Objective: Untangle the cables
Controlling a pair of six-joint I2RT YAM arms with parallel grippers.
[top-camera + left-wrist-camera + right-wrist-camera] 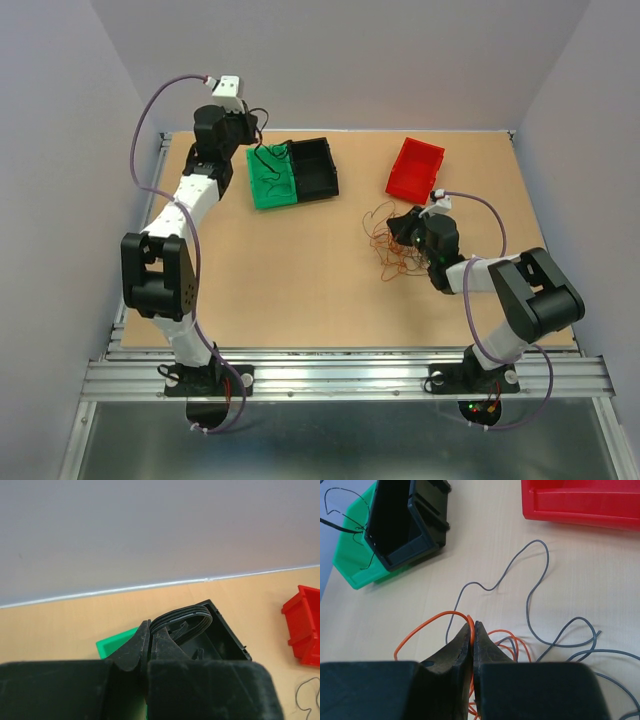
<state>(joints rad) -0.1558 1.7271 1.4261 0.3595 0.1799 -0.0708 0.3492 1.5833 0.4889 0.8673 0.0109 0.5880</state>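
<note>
The cables are thin wires. A tangle of orange and grey strands [385, 250] lies on the table right of centre. My right gripper [402, 226] is at the tangle's upper edge, shut on an orange cable [427, 622] that loops out left of its tips [473, 624]. A grey cable [540, 575] curls on the table beyond it. My left gripper [250, 125] is raised at the back left, shut on a black cable [262, 160] that hangs down into the green bin [270, 188]. In the left wrist view the closed tips [148, 625] show a black loop [185, 616] beside them.
A black bin [318, 170] stands against the green bin's right side. A red bin [415, 168] stands behind the tangle. White walls close in the back and both sides of the table.
</note>
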